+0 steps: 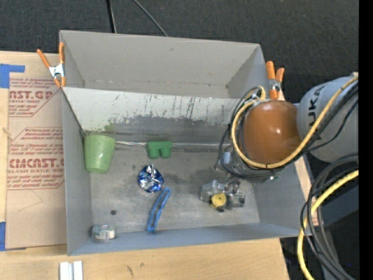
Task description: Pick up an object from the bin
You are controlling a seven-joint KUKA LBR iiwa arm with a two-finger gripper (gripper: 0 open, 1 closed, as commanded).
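My gripper [225,192] is low in the bin's right part, below the arm's wrist and close to the floor. A small round yellow thing [218,200] lies right at its tip; whether it is gripped is not clear. A crumpled blue and white wrapper-like thing [151,178] lies to the left in the middle of the bin. A long blue tool [157,209] lies slantwise just below it.
A light green cup [99,151] lies on its side at the left wall. A small green block [158,150] sits against the back wall. A small grey piece [103,232] lies in the front left corner. The arm covers the right wall.
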